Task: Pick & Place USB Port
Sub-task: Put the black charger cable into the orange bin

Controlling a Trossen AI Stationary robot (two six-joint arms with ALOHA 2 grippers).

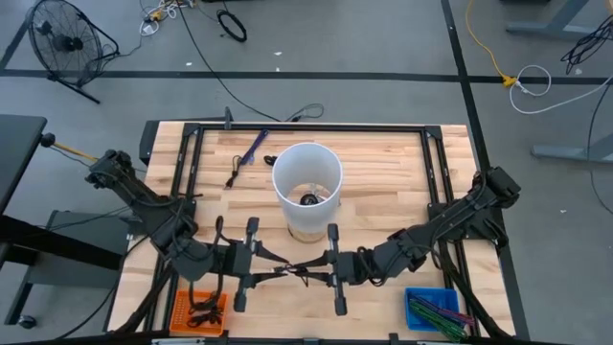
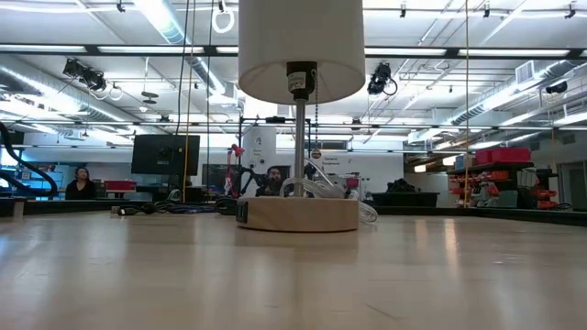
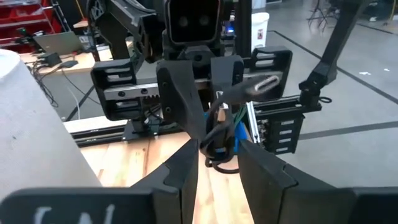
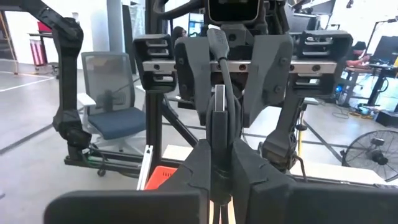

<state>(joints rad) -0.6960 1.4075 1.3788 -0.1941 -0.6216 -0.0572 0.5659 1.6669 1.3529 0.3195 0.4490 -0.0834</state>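
A black USB cable (image 1: 290, 271) hangs between my two grippers above the table's near edge. My left gripper (image 1: 273, 271) comes from the left and is part open around the cable's coiled bundle (image 3: 219, 144). My right gripper (image 1: 308, 271) comes from the right, shut on the plug (image 4: 217, 134). Both point level at each other. A lamp with a white shade (image 1: 306, 182) stands on its wooden base (image 2: 298, 213) at the table's middle. The low view shows neither gripper. My left gripper (image 3: 219, 155) has the coiled black bundle between its two fingers. It comes level from the table's left. The bundle is lifted clear of the table. My right gripper (image 4: 219, 146) pinches the plug's black body (image 4: 217, 134) between its two fingers, level, from the table's right. The silver metal end (image 4: 219, 99) stands out free of the fingers. The plug is clear of the table, and its cord (image 4: 217, 43) arcs away toward my left gripper.
An orange bin (image 1: 201, 311) sits at the near left corner and a blue bin (image 1: 431, 309) at the near right. A dark cable (image 1: 251, 149) lies at the far left of the table. Black rails (image 1: 316, 127) frame the table.
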